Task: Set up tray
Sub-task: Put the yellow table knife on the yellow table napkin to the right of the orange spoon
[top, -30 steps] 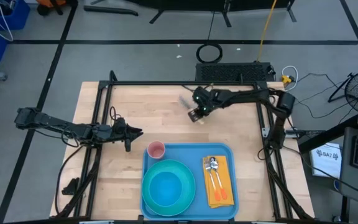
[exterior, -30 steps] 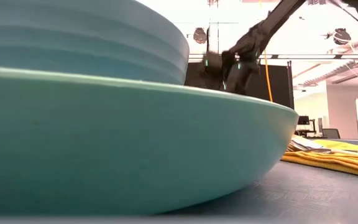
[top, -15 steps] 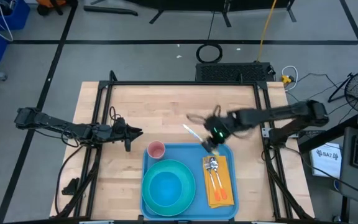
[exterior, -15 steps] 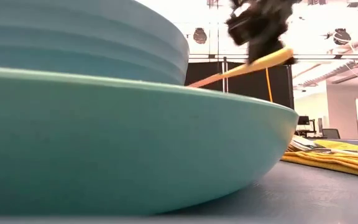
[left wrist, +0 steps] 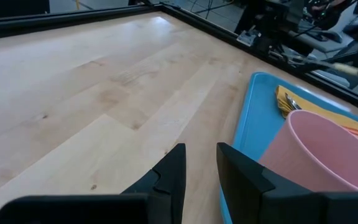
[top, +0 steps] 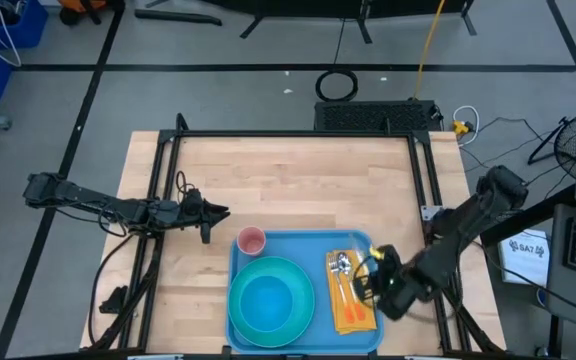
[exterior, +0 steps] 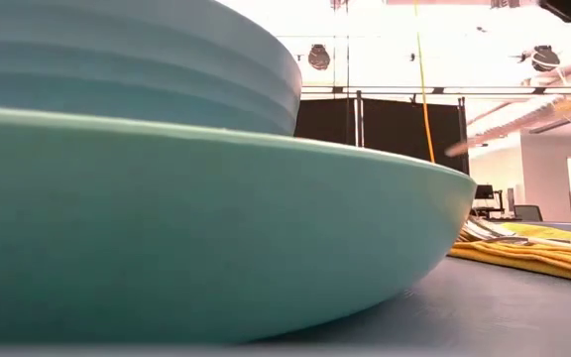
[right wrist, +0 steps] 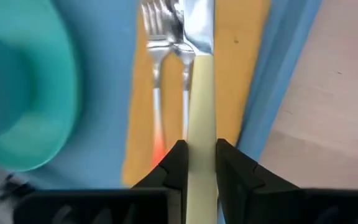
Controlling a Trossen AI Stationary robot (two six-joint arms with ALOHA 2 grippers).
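The blue tray [top: 303,243] lies at the table's near middle. On it stand a teal plate [top: 271,300] with a blue bowl, a pink cup [top: 252,241] and an orange napkin [top: 353,300] bearing a fork and a spoon [right wrist: 156,37]. My right gripper [top: 373,283] hovers over the napkin at the tray's right side, shut on a cream-handled knife [right wrist: 199,93]. My left gripper [top: 218,212] waits left of the cup, with only a narrow gap between its fingers [left wrist: 173,168]. My right gripper pinches the knife's cream handle [right wrist: 201,155] between its two fingers, coming from above and from the table's right. The blade [right wrist: 197,22] sticks out beyond the fingertips, beside the fork and spoon. The low view shows the knife [exterior: 563,107] lifted clear above the napkin.
Bare wooden table [top: 288,180] stretches from the tray to the far edge. A black frame [top: 298,133] runs around the table. In the low view the plate [exterior: 216,218] and bowl [exterior: 127,59] fill the picture, with the napkin [exterior: 533,253] to the right.
My right gripper has swung fast from the far middle of the table toward the near edge and the right, carrying the knife. It now hangs over the napkin at the tray's right side. The knife has turned to lie along the fork and spoon.
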